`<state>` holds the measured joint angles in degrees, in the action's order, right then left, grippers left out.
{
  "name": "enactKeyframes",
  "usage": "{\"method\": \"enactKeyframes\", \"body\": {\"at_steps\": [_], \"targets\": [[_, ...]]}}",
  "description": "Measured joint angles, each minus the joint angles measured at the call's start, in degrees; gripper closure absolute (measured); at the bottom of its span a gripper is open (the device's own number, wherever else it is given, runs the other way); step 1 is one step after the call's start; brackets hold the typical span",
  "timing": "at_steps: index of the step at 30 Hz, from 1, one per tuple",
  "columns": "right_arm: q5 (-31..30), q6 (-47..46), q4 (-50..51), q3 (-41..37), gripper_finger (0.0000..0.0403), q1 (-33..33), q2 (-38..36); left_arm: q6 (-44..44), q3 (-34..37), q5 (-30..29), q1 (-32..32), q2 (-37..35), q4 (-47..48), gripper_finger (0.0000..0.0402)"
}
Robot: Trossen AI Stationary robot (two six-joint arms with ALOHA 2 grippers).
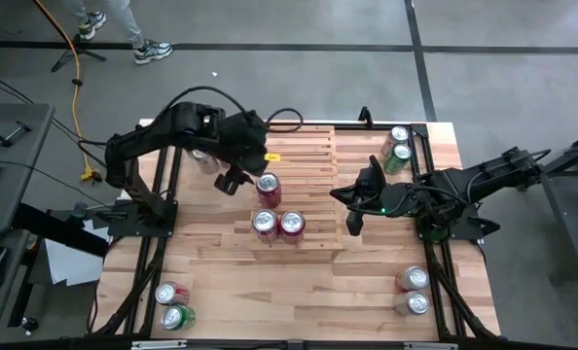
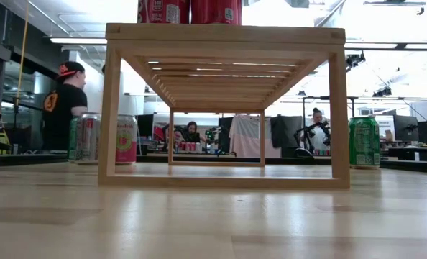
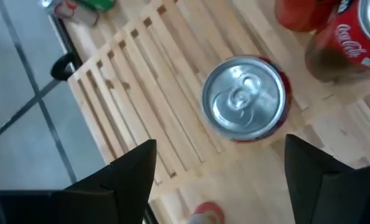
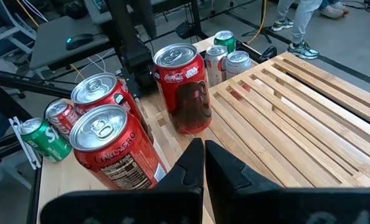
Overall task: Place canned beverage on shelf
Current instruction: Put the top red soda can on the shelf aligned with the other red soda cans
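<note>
Three red cans (image 1: 268, 189) on shelf (image 1: 304, 156), front-left (image 1: 221, 272). Left pincer (image 3: 219, 165) fingers apart, empty, above single can. Right pincer (image 4: 203, 163) together beside shelf. Nine spare cans: two per corner, but three rear-left.

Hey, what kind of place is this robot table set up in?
Probably an open robotics lab or workshop. The low view shows people seated at desks beyond the shelf, the high view shows a bare concrete floor with a yellow cable, and another arm rig stands behind.
</note>
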<state>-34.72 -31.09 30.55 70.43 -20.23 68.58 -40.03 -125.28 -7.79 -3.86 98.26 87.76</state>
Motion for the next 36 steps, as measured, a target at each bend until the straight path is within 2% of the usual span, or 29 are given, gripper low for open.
{"method": "enactKeyframes", "body": {"at_steps": [24, 36], "targets": [[0.87, 0.02, 0.06, 0.00, 0.0402, 0.00, -0.01, -2.69, 0.01, 1.90, -0.35, 7.87, -1.67, 0.0171], [0.87, 0.02, 0.02, 0.00, 0.0402, 0.00, 0.00, -1.94, 0.01, 1.54, -1.01, 8.61, -2.09, 0.0178]]}}
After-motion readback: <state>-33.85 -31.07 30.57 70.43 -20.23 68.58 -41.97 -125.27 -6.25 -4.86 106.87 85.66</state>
